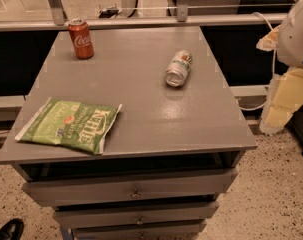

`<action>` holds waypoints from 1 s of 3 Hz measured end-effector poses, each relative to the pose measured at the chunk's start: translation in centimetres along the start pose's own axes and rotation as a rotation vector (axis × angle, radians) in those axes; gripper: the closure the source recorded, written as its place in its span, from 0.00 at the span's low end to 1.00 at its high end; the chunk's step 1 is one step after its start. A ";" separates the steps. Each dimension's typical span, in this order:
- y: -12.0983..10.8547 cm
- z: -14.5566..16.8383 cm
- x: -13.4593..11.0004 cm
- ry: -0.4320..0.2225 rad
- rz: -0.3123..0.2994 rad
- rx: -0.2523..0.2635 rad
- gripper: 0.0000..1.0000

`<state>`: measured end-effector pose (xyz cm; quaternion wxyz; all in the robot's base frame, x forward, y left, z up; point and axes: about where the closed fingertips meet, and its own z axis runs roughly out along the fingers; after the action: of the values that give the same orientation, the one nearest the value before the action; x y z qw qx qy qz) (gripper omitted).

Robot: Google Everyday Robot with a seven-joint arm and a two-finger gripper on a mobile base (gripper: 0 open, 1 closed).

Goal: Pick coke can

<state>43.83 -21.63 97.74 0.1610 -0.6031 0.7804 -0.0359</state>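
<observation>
**Basically: coke can (81,39) stood back-left on table (141,119), gripper (286,99) hung off the right side**

Left to right:

- Shoe (8,229): black, poked in at the bottom-left corner on the speckled floor (271,194).
- Bag (68,125): green chip bag, lay flat on the table's front-left area, with its left corner close to the left edge.
- Coke can: upright near the back-left corner, behind the bag and well apart from it. It was red, with the white script facing the camera and the silver top up. It stood free of everything else on the table.
- Second can (179,68): silver-green-white, lay on its side right of centre, toward the back, with one end pointing toward the camera. A faint reflection showed on the grey top just in front of it. It was well apart from the coke can.
- Drawers (136,186): three were stacked under the top, each with a small knob. A dark gap sat above the first one.
- Rail (141,21): ran along behind the table's back edge.
- Gripper: at the right edge of view, beside the table's right side and not over the top. It hung below a white rounded arm housing (298,34), and its yellowish parts sat over the floor. It was fully open. It was well apart from both cans and nearer the second can, with the coke can diagonally across the table.
</observation>
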 end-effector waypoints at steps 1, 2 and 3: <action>0.0 0.0 0.0 0.000 0.000 0.000 0.00; -1.3 1.0 -1.4 -0.047 0.009 0.012 0.00; -5.1 4.0 -5.8 -0.169 0.034 0.023 0.00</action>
<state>50.99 -16.94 96.47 0.2336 -0.5887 0.7738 0.0088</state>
